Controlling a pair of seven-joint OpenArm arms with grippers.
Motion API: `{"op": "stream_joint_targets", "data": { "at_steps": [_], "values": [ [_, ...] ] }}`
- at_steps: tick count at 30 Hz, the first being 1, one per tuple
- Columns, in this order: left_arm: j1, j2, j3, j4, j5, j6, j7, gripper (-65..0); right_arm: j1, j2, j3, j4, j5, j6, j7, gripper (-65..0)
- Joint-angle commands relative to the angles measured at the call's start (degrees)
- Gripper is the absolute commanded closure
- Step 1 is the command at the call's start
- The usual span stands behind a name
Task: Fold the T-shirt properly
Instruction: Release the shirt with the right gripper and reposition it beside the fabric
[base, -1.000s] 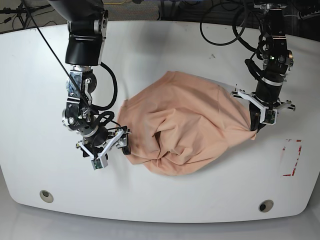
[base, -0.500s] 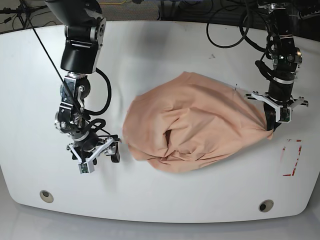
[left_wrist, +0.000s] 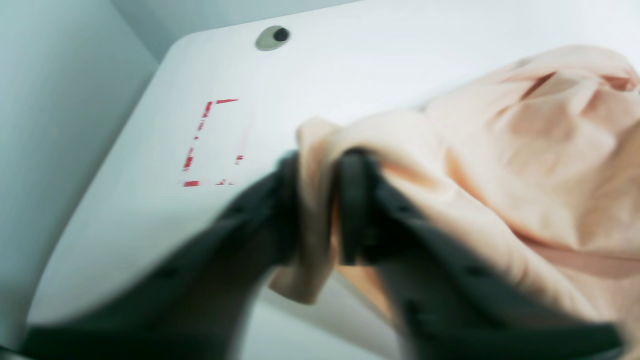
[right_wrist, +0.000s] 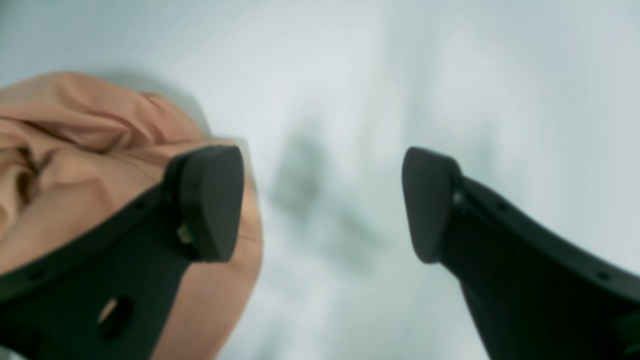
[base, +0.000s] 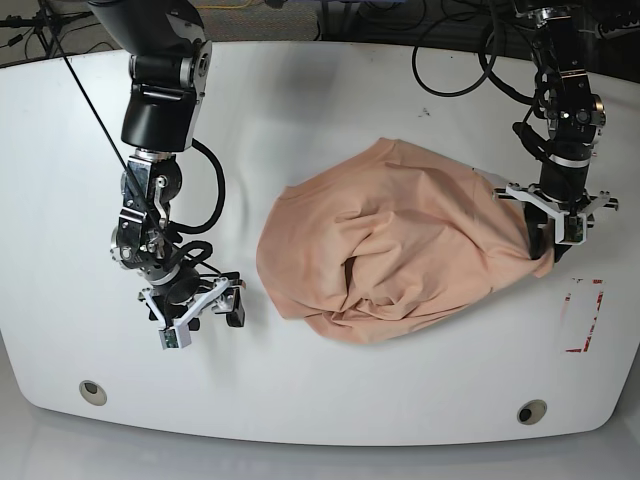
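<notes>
In the left wrist view, your left gripper (left_wrist: 320, 205) is pinching a fold of the T-shirt (left_wrist: 525, 150), near the red marks (left_wrist: 212, 142). In the right wrist view, your right gripper (right_wrist: 322, 205) is hanging spread and empty, the cloth just beside one finger. In the base view, the T-shirt is lying bunched mid-table (base: 320, 100), running from the left gripper towards the right.

Peach T-shirt (base: 400, 245), rumpled heap mid-table, one edge bunched up

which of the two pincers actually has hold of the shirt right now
The left pincer, at the base view's right, pinches the T-shirt edge. The right pincer gapes over bare table.
</notes>
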Motion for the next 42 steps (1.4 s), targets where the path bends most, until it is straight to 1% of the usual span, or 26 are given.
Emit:
{"op": "stream_joint_targets", "data": {
  "at_steps": [1, 5, 7, 9, 11, 17, 19, 21, 25, 29, 31, 33, 35, 41, 42],
  "values": [
    [-1.1, -0.6, 0.4, 1.1, -0.1, 0.3, 0.8, -23.7, 2.0, 0.5, -0.3, 0.6, 1.1, 0.3, 1.2, -47.3],
    [-1.5, -0.7, 0.9, 0.9, -0.1, 0.2, 1.6, -28.0, 2.3, 0.6, -0.4, 0.1, 1.0, 0.4, 1.0, -47.2],
    [-1.6, -0.8, 1.2, 0.9, -0.1, 0.2, 1.8, -27.8, 2.6, 0.7, -0.3, -0.4, 0.7, 0.4, 1.1, -47.2],
    [-1.3, -0.9, 1.2, 1.0, -0.3, 0.0, 1.5, -26.3, 3.1, 1.4, -0.1, -1.3, 0.0, 0.4, 1.6, -47.1],
    [-1.3, -0.9, 1.4, 1.3, -0.3, 0.0, 1.7, -23.8, 3.1, 1.5, 0.0, -1.5, -0.1, 0.4, 1.6, -47.2],
    [-0.9, -0.8, 1.6, 3.0, -0.2, -0.1, 1.9, -20.4, 2.0, 1.7, 0.0, -2.1, 0.0, 0.6, 1.5, -46.5],
    [-0.6, -0.8, 1.5, 3.9, -0.2, -0.1, 2.0, -20.1, 1.0, 1.6, 0.0, -1.8, 0.0, 0.7, 1.5, -46.0],
    [0.5, -0.7, 0.7, 5.4, -0.2, -0.1, 1.5, -17.8, -2.1, 0.9, -0.3, -0.3, 0.7, 0.5, 1.5, -44.6],
    [1.4, -0.6, 0.6, 6.4, -0.1, -0.1, 1.4, -18.3, -4.2, 0.5, -0.3, 0.1, 0.8, 0.8, 1.5, -42.7],
    [1.7, -0.5, 0.3, 6.6, -0.2, -0.3, 1.4, -21.0, -5.9, -0.2, -0.4, 0.2, 0.8, 1.3, 1.5, -41.4],
    [1.7, -0.5, 0.2, 5.4, -0.1, -0.3, 1.5, -26.6, -8.1, -1.2, -0.9, 0.9, 0.7, 1.5, 2.2, -40.8],
    [1.6, -0.5, 0.0, 5.0, -0.1, -0.3, 1.9, -29.6, -8.3, -1.6, -1.3, 0.4, 0.8, 1.7, 2.9, -41.0],
    [1.6, -0.5, -0.2, 4.5, 0.0, -0.3, 2.1, -30.7, -8.2, -1.7, -1.7, -0.3, 0.9, 1.9, 3.9, -41.2],
    [2.1, -0.5, -0.7, 3.9, 0.1, -0.2, 2.5, -32.2, -6.7, -1.3, -4.1, -3.9, 1.4, 1.5, 9.5, -41.6],
    [2.1, -0.2, -0.7, 4.2, 0.1, -0.3, 2.6, -33.2, -5.3, -0.8, -5.5, -6.6, 1.2, 1.1, 12.7, -42.1]
  ]
}}
